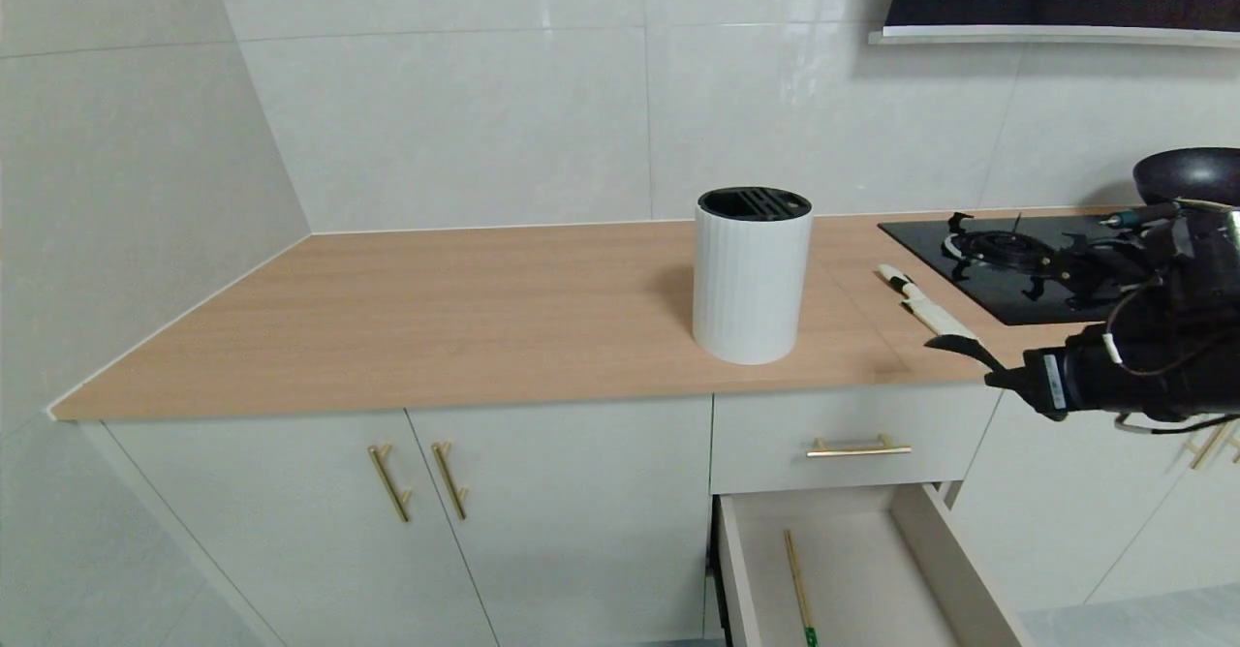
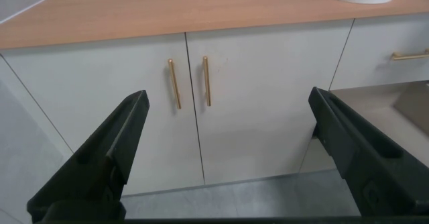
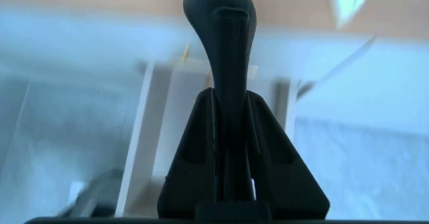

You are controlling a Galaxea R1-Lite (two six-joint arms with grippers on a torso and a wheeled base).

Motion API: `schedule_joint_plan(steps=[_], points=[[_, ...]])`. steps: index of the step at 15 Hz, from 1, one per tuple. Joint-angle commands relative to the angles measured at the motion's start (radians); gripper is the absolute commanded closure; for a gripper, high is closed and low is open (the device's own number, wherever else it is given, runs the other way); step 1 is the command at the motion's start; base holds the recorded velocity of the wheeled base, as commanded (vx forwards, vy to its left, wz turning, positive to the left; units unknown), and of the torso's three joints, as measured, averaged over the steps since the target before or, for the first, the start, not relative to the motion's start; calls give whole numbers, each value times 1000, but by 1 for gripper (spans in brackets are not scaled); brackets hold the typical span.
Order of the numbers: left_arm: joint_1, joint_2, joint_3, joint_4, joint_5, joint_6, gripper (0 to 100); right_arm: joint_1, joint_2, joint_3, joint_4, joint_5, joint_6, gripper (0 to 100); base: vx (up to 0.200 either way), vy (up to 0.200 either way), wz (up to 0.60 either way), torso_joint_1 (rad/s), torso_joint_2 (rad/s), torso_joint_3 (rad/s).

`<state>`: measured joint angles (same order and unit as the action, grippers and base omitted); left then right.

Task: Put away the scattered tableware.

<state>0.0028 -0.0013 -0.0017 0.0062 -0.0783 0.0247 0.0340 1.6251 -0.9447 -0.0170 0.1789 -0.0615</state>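
While the left claw [image 2: 228,95] gapes, the right claw [image 3: 231,98] clamps a smooth rounded black handle [image 3: 220,23].

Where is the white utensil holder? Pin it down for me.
In the head view, the white utensil holder stands upright on the wooden countertop, right of centre, left of the hob and above the closed drawer.

- Holds the left gripper [image 2: 228,98] wide open, both fingers [image 2: 107,157] spread far apart and level with each other.
- Carries the right gripper [image 1: 957,344] closed, fingers [image 3: 220,43] pressed together, tips pointing leftward, with the right arm [image 1: 1114,376] stretched out behind it.
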Motion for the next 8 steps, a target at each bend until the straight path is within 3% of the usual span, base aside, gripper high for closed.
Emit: schedule_joint_plan(steps=[1, 5, 8], points=[[0, 1, 0, 0, 0, 0, 0, 9, -205, 164, 2, 1, -14, 100, 0, 0, 0, 0, 0, 0], [0, 1, 0, 0, 0, 0, 0, 3, -234, 270, -3, -47, -15, 100, 0, 0, 0, 0, 0, 0], [0, 1, 0, 0, 0, 0, 0, 7, -136, 284, -12, -47, -15, 100, 0, 0, 0, -131, 315, 196]])
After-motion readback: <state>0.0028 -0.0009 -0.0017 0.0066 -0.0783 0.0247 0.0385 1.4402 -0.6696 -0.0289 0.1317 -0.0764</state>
